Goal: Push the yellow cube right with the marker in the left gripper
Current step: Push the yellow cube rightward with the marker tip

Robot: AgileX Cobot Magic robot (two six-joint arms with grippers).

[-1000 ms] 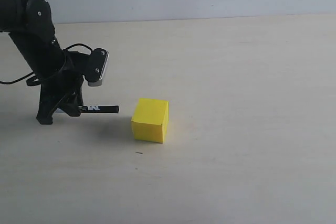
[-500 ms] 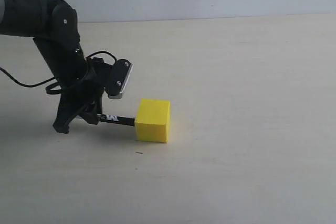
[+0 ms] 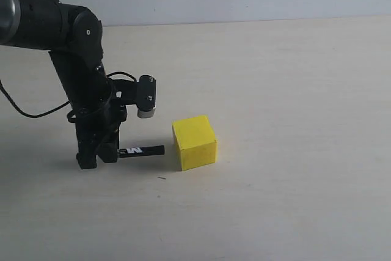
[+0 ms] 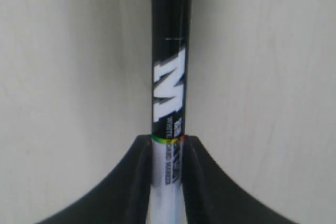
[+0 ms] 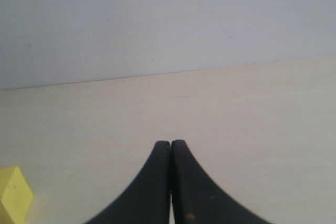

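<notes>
Exterior view first: my left tool [image 3: 109, 153] is down low at the worktop [image 3: 293, 90], clamped on the white end of the marker [image 3: 142, 150] so the black capped end sticks out level to the right like a little ram. Keeping it flat and low makes sense to me, since that way it meets the yellow cube [image 3: 194, 142] on a side face instead of riding over the top. The cube sits just right of the marker's end, turned a bit off square, and I read a thin gap between them, so no contact as far as I can tell. The left wrist view gives what the wide shot can't: the tool [image 4: 167, 145] pinches snug right where white barrel meets black, with the marker [image 4: 169, 77] dead centre and straight, but the cube isn't in it at all. In the right wrist view, my right tool [image 5: 171, 148] is pressed closed on nothing, parked out of the way, with a corner of the cube [image 5: 13, 200] poking in at the edge. That arm doesn't show in the exterior view.
</notes>
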